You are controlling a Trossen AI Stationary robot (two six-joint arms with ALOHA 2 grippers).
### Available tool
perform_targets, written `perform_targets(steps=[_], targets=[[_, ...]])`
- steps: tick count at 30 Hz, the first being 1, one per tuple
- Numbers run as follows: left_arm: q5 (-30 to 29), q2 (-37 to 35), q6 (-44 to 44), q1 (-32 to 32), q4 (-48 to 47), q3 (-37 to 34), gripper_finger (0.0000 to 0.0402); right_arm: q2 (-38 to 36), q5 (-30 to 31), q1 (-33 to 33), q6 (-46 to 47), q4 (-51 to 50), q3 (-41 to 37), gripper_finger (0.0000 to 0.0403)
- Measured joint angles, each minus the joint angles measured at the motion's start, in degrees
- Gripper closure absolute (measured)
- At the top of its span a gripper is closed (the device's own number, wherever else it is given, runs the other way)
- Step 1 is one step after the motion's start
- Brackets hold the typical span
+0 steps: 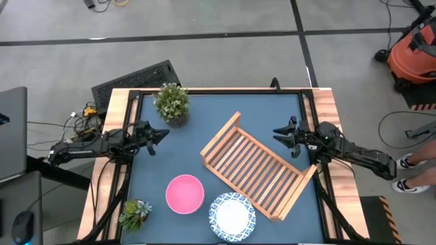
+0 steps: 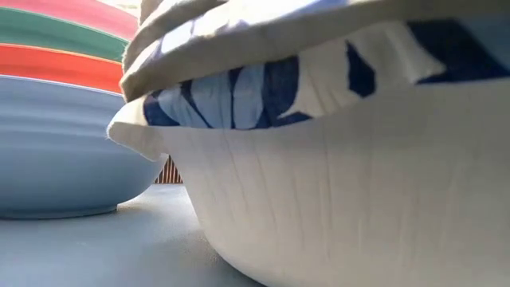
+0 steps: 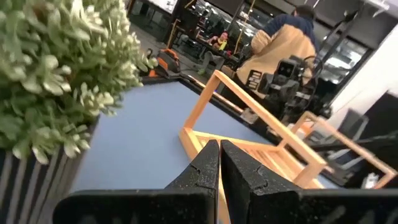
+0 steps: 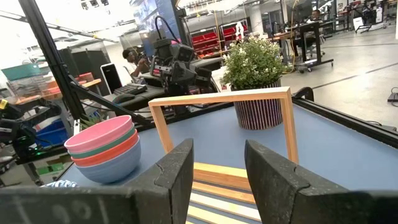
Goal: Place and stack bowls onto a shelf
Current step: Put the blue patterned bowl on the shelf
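The light-wood slatted shelf [image 1: 255, 169] lies slanted on the blue table, right of centre. A stack of bowls, pink on top [image 1: 184, 193], then green, red and light blue [image 4: 102, 155], rests by its base near the front. Beside it sits a white bowl with a blue patterned rim [image 1: 232, 214], which is close up in the low view [image 2: 343, 183]. My left gripper [image 1: 162, 134] is shut and empty at the table's left side. My right gripper [image 1: 278, 134] is open and empty at the right side, above the shelf's far right end.
A potted plant [image 1: 172, 102] stands at the far left, close to my left gripper, and it also shows in the left wrist view [image 3: 56, 81]. A smaller plant [image 1: 134, 214] stands at the front left corner. The wooden table frame [image 1: 116, 109] runs round the table. A person [image 3: 280, 46] is beyond the table.
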Motion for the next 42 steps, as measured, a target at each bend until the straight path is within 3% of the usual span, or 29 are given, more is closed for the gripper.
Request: perform_targets(steps=[4, 9, 18, 27, 33, 42], targets=[[0.1, 0.0, -4.5, 0.0, 0.0, 0.0, 0.0401, 0.0, 0.1, 0.0, -0.6, 0.0, 0.0, 0.0232], [0.0, 0.0, -7.5, 0.0, 0.0, 0.0, 0.0401, 0.0, 7.5, -0.6, -8.2, -0.5, 0.0, 0.0232], [-1.0, 0.0, -13.5, 0.0, 2.8, -0.1, 0.0400, 0.0, 8.4, -1.2, -8.3, -0.4, 0.0, 0.0232], [-4.8, 0.0, -15.9, 0.0, 14.0, -0.1, 0.0355, 0.0, 7.4, 1.1, 25.5, 1.5, 0.9, 0.0232], [-7.1, 0.0, -14.6, 0.0, 24.0, -0.1, 0.0314, 0.0, 16.1, 1.1, 40.0, 13.8, 1.2, 0.0232], [-7.6, 0.0, -15.7, 0.0, 30.8, 0.0, 0.0289, 0.0, 20.1, 0.3, 47.4, 12.2, 1.3, 0.0232]])
